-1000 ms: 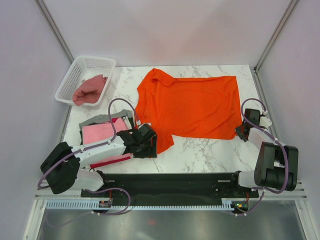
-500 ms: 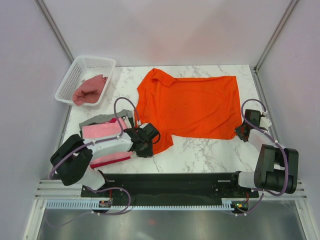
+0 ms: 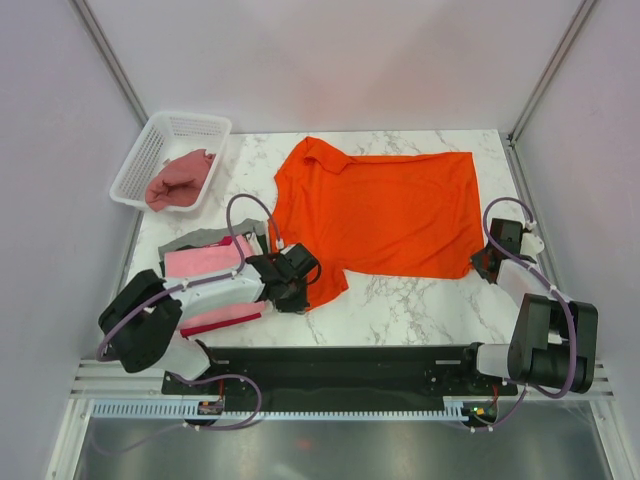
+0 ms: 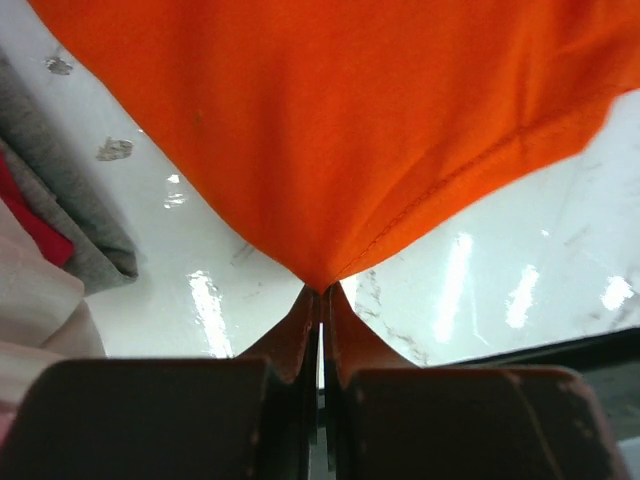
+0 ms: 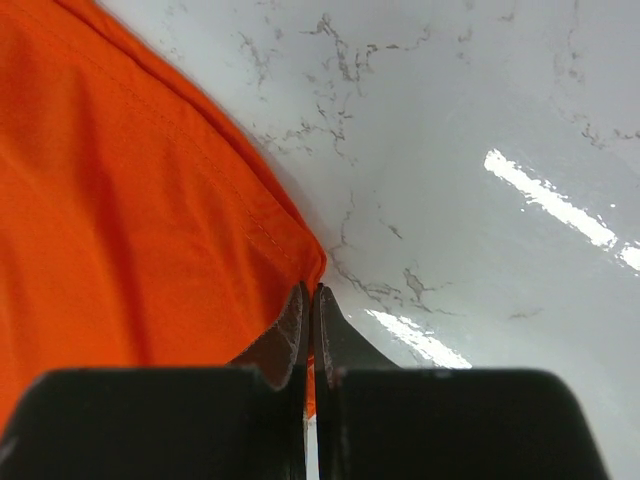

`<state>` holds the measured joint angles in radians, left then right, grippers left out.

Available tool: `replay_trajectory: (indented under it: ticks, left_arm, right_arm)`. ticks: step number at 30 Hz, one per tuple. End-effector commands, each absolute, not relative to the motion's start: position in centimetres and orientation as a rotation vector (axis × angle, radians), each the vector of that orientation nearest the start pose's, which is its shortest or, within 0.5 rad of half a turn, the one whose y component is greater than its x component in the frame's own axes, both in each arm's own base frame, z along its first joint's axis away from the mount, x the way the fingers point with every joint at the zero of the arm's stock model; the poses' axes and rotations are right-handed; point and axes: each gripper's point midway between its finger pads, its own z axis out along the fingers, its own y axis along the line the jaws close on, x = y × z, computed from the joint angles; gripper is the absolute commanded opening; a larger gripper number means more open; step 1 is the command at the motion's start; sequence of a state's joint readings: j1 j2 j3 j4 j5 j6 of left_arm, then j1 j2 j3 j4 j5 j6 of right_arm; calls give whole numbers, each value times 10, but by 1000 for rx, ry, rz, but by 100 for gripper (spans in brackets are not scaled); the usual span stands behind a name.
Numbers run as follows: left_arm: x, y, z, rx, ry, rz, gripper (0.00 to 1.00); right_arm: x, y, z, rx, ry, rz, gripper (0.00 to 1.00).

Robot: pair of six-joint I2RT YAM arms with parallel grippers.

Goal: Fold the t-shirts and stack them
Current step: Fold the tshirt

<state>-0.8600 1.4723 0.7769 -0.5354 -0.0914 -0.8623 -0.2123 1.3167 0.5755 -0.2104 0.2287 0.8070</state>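
Left wrist view has the left gripper (image 4: 320, 305) pinched shut on the near sleeve tip of the bright orange cloth t-shirt (image 4: 330, 110), spread flat mid-table, while the right gripper (image 5: 309, 305) clamps its near hem corner. Both bites look thin, so a lift could slip the cloth free. Open white marble table (image 3: 420, 295) lies nearer than the shirt, but the folded pink-and-grey shirt stack (image 3: 205, 262) sits under the left arm (image 3: 215, 290).
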Motion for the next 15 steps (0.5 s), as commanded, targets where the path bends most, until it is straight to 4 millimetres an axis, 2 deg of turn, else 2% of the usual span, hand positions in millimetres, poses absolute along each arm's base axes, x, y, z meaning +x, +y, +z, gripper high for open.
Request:
replay_trajectory:
  ticks: [1, 8, 15]
  left_arm:
    - [184, -250, 61, -26, 2735, -492, 2]
    - [190, -252, 103, 34, 2671, -542, 2]
    - [216, -242, 130, 33, 2627, -541, 2]
  right_arm:
    - [290, -73, 34, 1276, 2114, -35, 0]
    - [297, -76, 52, 1262, 2111, -39, 0]
    - [303, -81, 67, 1262, 2103, -68, 0]
